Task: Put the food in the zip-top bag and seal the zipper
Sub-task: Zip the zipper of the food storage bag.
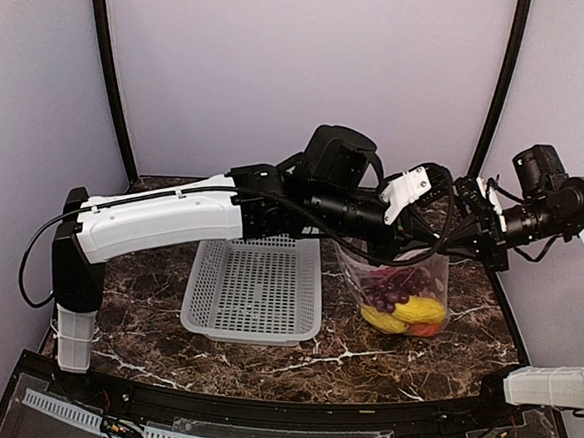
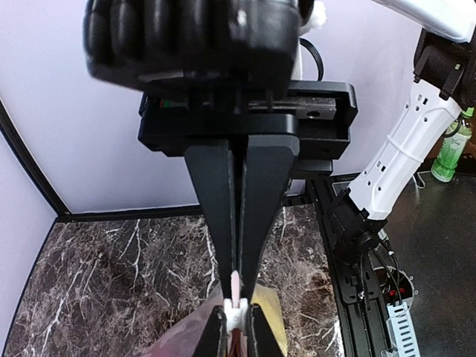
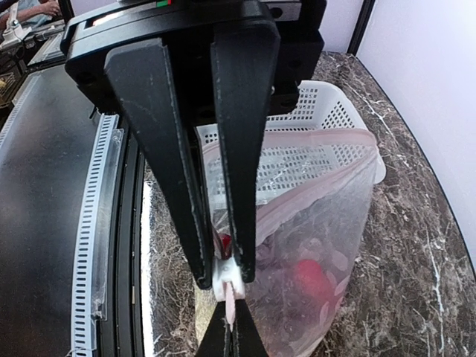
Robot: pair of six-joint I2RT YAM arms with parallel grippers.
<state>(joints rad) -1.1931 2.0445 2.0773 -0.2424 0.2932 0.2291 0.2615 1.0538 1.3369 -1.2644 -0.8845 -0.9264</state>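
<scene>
Left arm (image 1: 162, 220) and right arm (image 1: 558, 210) raised, jaws clamped.

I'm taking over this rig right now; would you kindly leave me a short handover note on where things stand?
Left gripper: shut on the white zipper slider at one end of the mouth.
Right gripper: shut on the whitish-pink zipper strip, facing the left.
Clear crinkly zip-top bag stands beside the white perforated basket; toy food is inside.
Done: loading. Left: the mouth gapes; run the zipper shut.
</scene>
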